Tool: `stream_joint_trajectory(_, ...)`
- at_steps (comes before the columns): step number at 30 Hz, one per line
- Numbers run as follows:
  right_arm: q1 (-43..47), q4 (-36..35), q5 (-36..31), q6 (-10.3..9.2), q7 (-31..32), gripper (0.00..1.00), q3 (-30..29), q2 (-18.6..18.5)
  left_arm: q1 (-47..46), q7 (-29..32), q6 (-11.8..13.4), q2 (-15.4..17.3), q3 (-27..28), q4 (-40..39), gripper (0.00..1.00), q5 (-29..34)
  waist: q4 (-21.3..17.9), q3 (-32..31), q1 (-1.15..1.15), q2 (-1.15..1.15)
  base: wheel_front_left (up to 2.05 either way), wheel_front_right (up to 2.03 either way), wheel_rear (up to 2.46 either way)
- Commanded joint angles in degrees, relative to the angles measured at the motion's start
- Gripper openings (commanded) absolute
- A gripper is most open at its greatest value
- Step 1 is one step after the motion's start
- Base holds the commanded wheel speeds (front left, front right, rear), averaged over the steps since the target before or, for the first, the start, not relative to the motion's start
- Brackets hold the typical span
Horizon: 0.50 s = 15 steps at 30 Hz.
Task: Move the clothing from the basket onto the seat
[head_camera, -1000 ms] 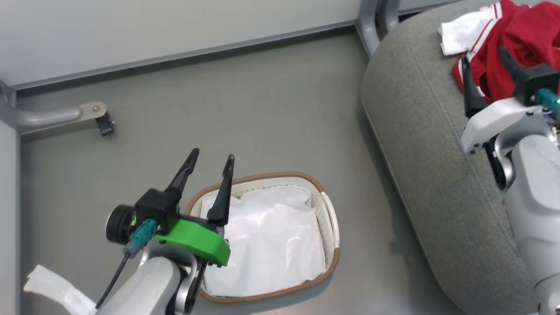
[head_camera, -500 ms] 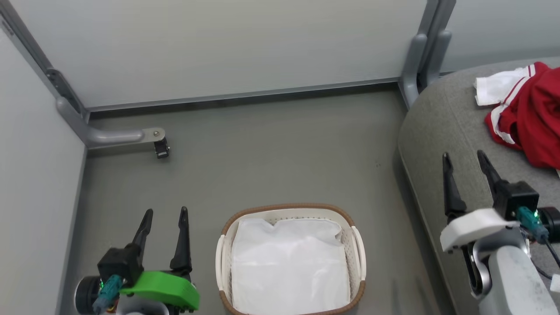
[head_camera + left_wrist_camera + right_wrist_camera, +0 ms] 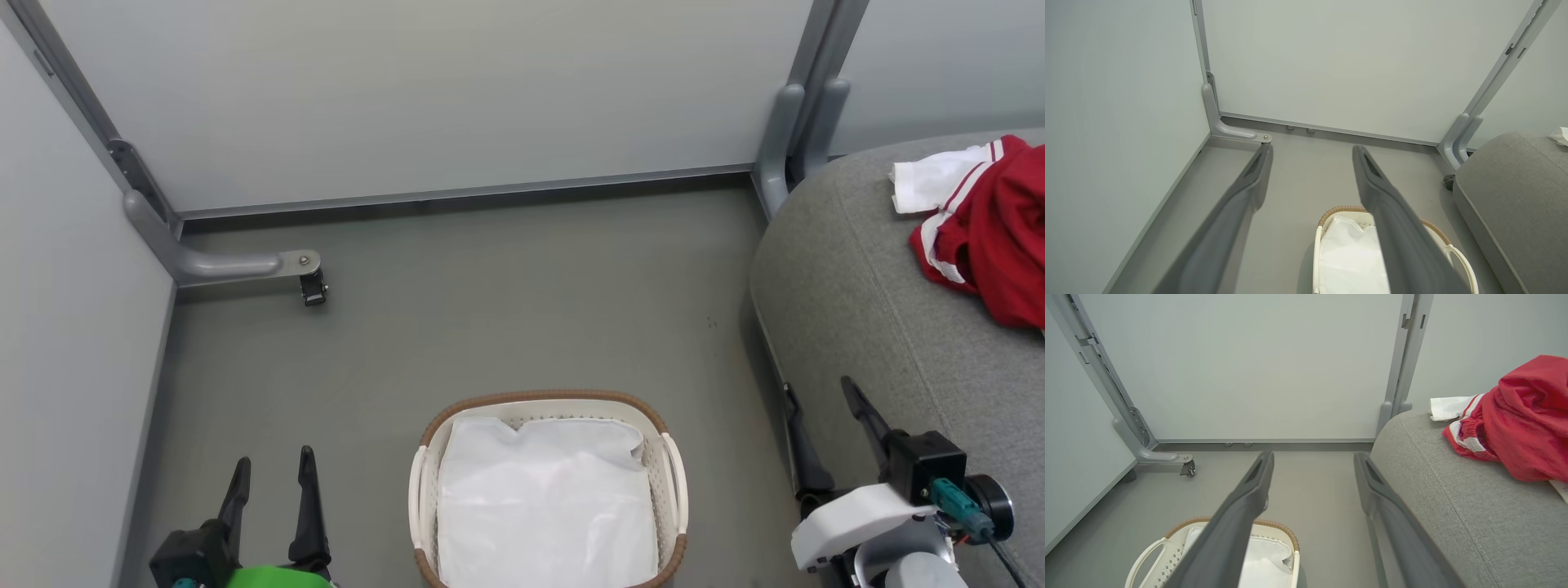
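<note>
The clothing [image 3: 992, 245] lies on the seat [image 3: 857, 310] at upper right and the basket [image 3: 424, 490] at bottom centre seemingly holds just its liner [image 3: 547, 498], so left gripper [image 3: 274, 456] and right gripper [image 3: 818, 384] hang spread and empty at the lower corners.

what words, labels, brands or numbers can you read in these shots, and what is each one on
No readable text anywhere.
The clothing on the seat: white stripes, no lettering visible.
The basket and its white liner: plain.
Left gripper and right gripper: no legible marks.
Pale scrap beside the clothing, right wrist view: too small to tell any print.
</note>
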Motion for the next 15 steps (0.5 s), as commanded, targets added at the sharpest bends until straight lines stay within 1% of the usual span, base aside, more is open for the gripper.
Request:
stream_joint_trajectory(1, 1.3, -0.1, 0.4, -0.08, -0.3, 1.00, 0.3, -0.2, 0.9, 0.0, -0.6, -0.3, 0.7, 0.2, 1.00, 0.9, 0.1, -0.1, 0.01, 0.00, 0.00, 0.00, 0.00)
stream_joint_trajectory(7, 1.4, 0.8, 0.7, -0.08, -0.3, 1.00, 1.5, -0.2, 1.1, 0.0, -2.2, -1.5, 2.5, 1.2, 1.00, 2.3, 0.0, -0.4, 0.01, 0.00, 0.00, 0.00, 0.00)
stream_joint_trajectory(15, 0.6, 1.3, 0.8, -0.08, -0.3, 1.00, 2.0, -0.2, 0.1, 0.0, -3.7, -2.6, 3.9, 2.0, 1.00, 4.3, 0.0, -0.2, 0.01, 0.00, 0.00, 0.00, 0.00)
